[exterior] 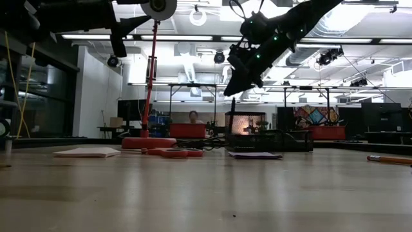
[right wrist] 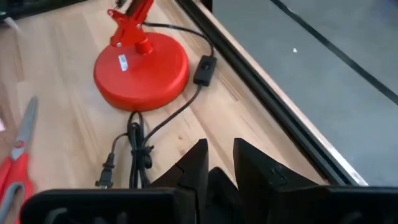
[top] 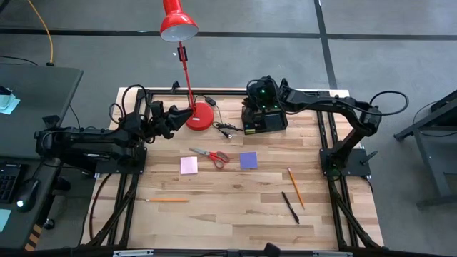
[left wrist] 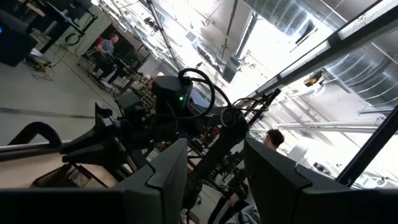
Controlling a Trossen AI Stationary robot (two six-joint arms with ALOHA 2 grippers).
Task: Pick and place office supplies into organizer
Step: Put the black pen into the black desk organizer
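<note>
My right gripper [right wrist: 219,146] hangs just over the organizer [top: 275,123], which sits at the table's [top: 235,214] far edge, right of the middle. Its two fingers stand a narrow slit apart, and I see something dark between them. In the low view a thin dark stick [exterior: 233,115] stands upright directly under the fingertips, at the organizer's end; I cannot tell whether they touch it.

Beyond the fingers lie the red lamp base [right wrist: 142,70] and a black cable [right wrist: 134,149].

My left gripper [top: 175,118] is raised near the far left corner, beside the lamp base, fingers partly open and holding nothing.

Mid-table lie a pink pad [top: 188,165], red-handled scissors [top: 213,155] and a purple pad [top: 248,160], in a row. An orange pencil [top: 295,187] and a black pen [top: 290,207] lie toward the near right corner. Another pencil [top: 168,200] lies toward the near left corner.
</note>
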